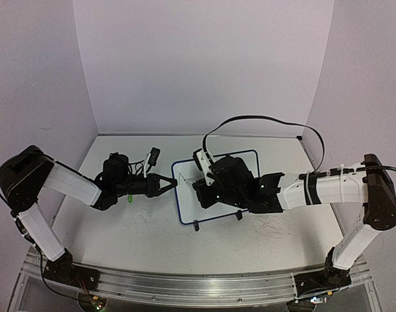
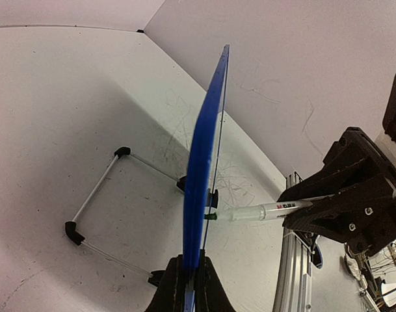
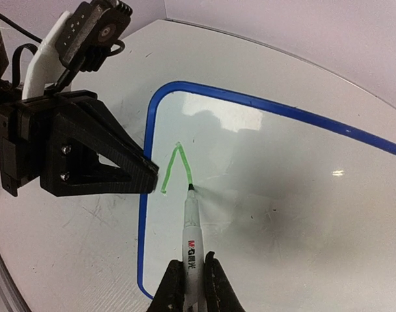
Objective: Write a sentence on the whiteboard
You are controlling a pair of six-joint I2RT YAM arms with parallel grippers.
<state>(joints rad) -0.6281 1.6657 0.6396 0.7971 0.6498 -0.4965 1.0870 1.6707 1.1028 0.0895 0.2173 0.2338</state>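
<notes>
The whiteboard [image 1: 186,198], white with a dark blue rim [image 3: 250,103], stands tilted on the table and shows edge-on in the left wrist view [image 2: 201,162]. My left gripper [image 2: 192,279] is shut on its left edge [image 1: 173,183]. A white marker [image 3: 192,234] with a green tip is held in my right gripper [image 3: 192,276], which is shut on its barrel. The tip touches the board near its left rim [image 2: 214,215]. Of the sentence, two green strokes [image 3: 175,162] form an inverted V; the tip rests at the end of the right stroke.
A wire stand with black feet [image 2: 71,231] props the board from behind. Faint grey scribbles [image 2: 240,179] mark the white tabletop. An aluminium rail [image 1: 198,286] runs along the near edge. A black cable [image 1: 269,120] loops over the right arm. Walls close in the back and sides.
</notes>
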